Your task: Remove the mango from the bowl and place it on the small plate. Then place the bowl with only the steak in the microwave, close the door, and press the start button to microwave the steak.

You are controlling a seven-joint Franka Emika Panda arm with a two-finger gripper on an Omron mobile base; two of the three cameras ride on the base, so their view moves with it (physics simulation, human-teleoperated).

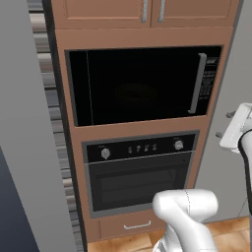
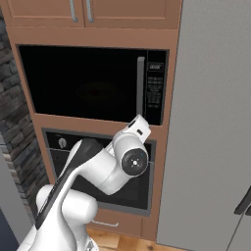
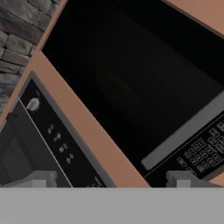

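Note:
The black microwave (image 1: 138, 86) (image 2: 93, 83) (image 3: 131, 74) sits built into the wood cabinet, and its glass door (image 1: 128, 88) is shut flat. The silver bar handle (image 1: 198, 83) (image 2: 140, 86) (image 3: 183, 135) runs beside the keypad strip (image 1: 210, 78) (image 2: 155, 88) (image 3: 203, 151). Behind the dark glass I make out only a dim round shape, and I cannot tell whether it is the bowl. The mango, the steak and the small plate are out of view. My gripper (image 3: 111, 181) is open with nothing between its fingers, a short way in front of the microwave's lower right corner, below the handle.
A black wall oven (image 1: 140, 172) (image 2: 59, 147) (image 3: 43, 135) with silver knobs sits directly under the microwave. Wood cabinet doors (image 1: 147, 12) are above. A tall grey panel (image 2: 215, 122) rises on the right, and a stone wall (image 2: 10, 122) (image 3: 22, 26) on the left.

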